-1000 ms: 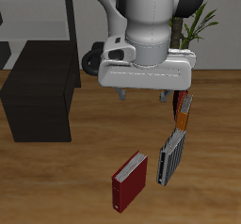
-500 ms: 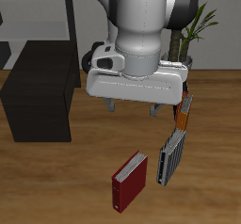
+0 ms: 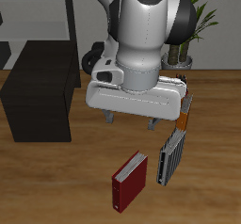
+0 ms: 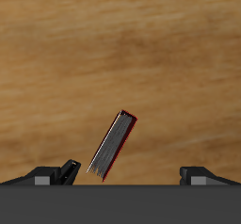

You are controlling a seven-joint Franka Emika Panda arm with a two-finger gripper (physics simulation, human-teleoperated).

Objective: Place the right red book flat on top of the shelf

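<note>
- The gripper (image 3: 132,121) hangs above the wooden floor with its two fingers (image 4: 68,170) spread wide, holding nothing.
- The right red book (image 3: 129,181) stands upright on the floor near the front, below the gripper, with its white page edges showing.
- A dark book (image 3: 170,156) stands just beside it, maybe leaning.
- The black shelf (image 3: 40,88) sits well apart from the book.
</note>
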